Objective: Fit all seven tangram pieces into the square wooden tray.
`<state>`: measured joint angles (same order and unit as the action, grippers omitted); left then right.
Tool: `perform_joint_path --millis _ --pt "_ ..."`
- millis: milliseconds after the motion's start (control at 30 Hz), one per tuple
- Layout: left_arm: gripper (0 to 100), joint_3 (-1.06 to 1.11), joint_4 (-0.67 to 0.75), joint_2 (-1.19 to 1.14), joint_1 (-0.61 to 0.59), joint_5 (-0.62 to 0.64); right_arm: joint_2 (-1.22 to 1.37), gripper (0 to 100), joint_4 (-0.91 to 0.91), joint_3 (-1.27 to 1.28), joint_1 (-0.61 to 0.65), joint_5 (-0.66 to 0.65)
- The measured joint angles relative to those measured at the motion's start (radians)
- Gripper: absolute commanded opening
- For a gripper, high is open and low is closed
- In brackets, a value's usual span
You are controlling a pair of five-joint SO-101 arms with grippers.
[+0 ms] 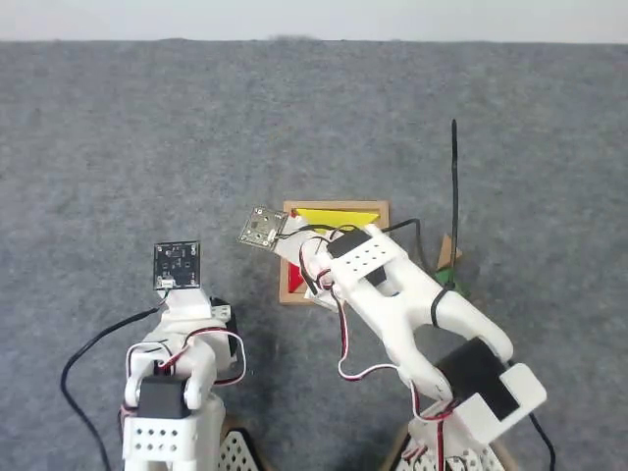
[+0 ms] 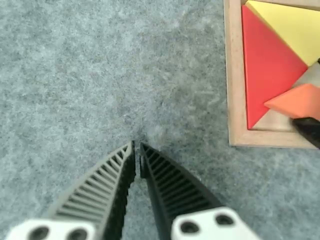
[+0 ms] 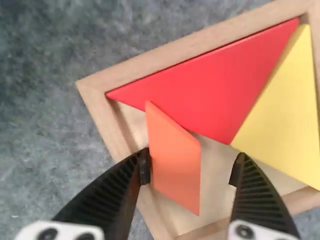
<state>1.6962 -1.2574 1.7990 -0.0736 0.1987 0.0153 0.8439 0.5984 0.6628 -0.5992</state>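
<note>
Right gripper (image 3: pixel 192 162) hangs released inside the tray (image 3: pixel 95 95), one finger (image 3: pixel 125 190) touching the orange piece (image 3: pixel 172 170) overlapping the red triangle (image 3: pixel 210 95); we fear a push wedges it crooked; left gripper (image 2: pixel 136 150), clenched, lies beside the tray.

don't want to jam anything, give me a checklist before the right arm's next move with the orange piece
1. Orange piece flat in the tray: not ok, it looks tilted, with one corner over the red triangle.
2. Right hand gripping it: not ok, the hand is open and one finger touches the piece.
3. Red triangle and yellow triangle seated: ok, flat and edge to edge.
4. Free tray floor by the orange piece: ok, bare wood shows.
5. Left hand clear of the tray: ok, shut over the carpet.
6. Remaining pieces located: cannot tell.
</note>
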Motion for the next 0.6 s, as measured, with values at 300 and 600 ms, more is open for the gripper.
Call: perform_joint_path --millis 300,600 --pt "1 0.000 0.000 0.000 0.000 0.000 -0.302 26.6 0.020 0.120 0.005 0.071" --pt "1 0.000 0.000 0.000 0.000 0.000 -0.288 3.5 -0.057 0.121 -0.239 0.276"
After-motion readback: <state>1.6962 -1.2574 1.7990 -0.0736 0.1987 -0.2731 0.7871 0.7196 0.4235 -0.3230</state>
